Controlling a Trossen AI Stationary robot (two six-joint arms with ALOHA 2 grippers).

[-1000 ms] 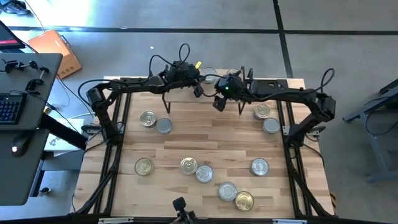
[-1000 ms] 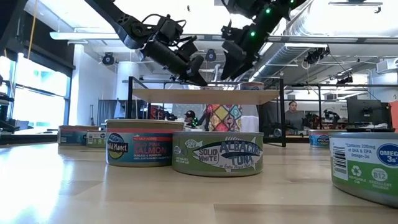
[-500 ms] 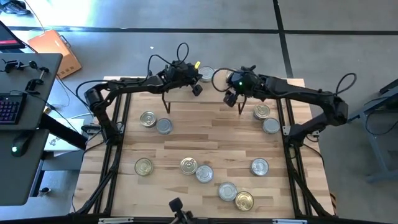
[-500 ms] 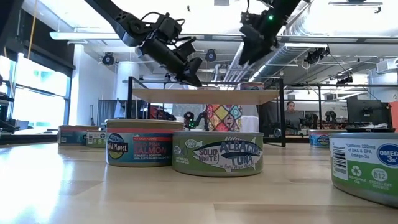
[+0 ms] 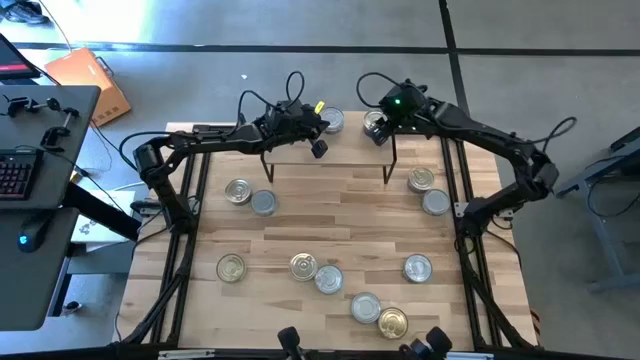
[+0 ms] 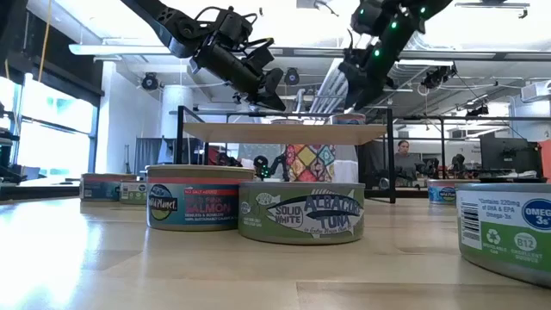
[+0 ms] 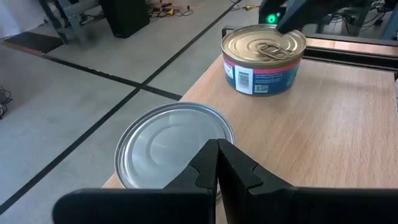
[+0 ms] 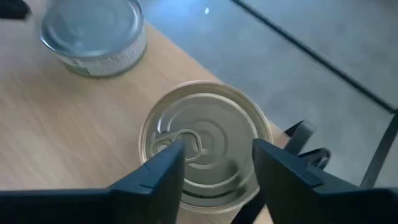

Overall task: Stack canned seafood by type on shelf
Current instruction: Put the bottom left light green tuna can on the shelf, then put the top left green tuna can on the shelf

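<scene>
Many tins (image 5: 329,279) are left on the table (image 5: 330,225), still to be sorted. On the shelf (image 5: 350,140) behind them, a silver tin (image 5: 331,121) and a gold tin (image 8: 202,142) are set. The right gripper (image 8: 217,155) is closing on the gold tin to grasp it; care is needed near the edge. The left gripper (image 7: 216,163) is shut and empty.

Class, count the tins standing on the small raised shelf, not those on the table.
2. A silver tin stands near the back middle of the shelf, and a gold tin stands to its right. The arms may hide others.
</scene>
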